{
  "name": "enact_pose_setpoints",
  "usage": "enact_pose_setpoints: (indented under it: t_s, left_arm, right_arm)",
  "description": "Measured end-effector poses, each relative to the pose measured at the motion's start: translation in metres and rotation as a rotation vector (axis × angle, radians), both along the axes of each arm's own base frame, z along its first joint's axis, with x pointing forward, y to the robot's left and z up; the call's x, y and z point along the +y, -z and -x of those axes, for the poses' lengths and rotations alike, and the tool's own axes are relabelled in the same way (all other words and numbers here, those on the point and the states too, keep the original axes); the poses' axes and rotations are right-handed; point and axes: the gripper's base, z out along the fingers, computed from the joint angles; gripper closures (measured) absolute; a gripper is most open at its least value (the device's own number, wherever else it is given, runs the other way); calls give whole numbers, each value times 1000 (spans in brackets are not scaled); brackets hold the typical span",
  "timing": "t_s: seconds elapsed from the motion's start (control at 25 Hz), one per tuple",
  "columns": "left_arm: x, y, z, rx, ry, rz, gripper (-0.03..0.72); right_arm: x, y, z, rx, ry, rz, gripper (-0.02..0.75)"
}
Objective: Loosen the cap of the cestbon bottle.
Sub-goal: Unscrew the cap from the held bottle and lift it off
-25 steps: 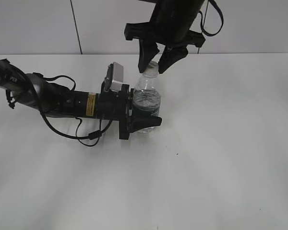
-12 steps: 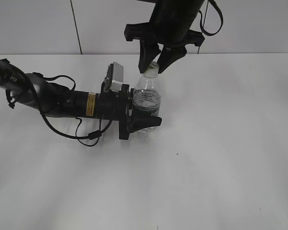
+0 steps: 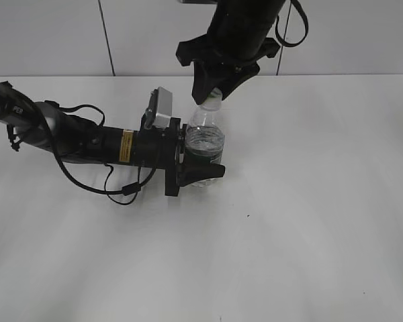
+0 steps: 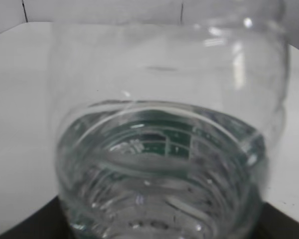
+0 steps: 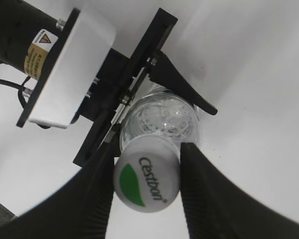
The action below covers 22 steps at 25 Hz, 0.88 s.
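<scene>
The cestbon bottle [image 3: 204, 141] stands upright on the white table, clear with a dark green label band. My left gripper [image 3: 200, 171] is shut on its lower body; the bottle [image 4: 164, 149] fills the left wrist view. The white cap [image 5: 147, 180] with a green leaf logo sits on the neck. My right gripper [image 3: 213, 94] comes down from above, and its two black fingers press both sides of the cap [image 3: 213, 98]. In the right wrist view the right gripper [image 5: 147, 184] is shut on the cap.
The left arm [image 3: 74, 137] lies low across the table's left side with a loose black cable [image 3: 124, 191]. A white wall [image 3: 363, 33] stands behind the table's back edge. Bare table [image 3: 309, 221] lies to the right and front.
My right gripper's fingers have closed from spread apart beside the cap to pressing on it. The left gripper and bottle have barely moved.
</scene>
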Motion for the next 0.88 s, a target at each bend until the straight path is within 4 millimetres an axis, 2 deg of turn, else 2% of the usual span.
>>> enact_pose_setpoints:
  t_s: [0.88]
  left_arm:
    - [0,-1,0,1,1,8,284]
  right_arm:
    - [-4,0,-3,-200,-444,82,435]
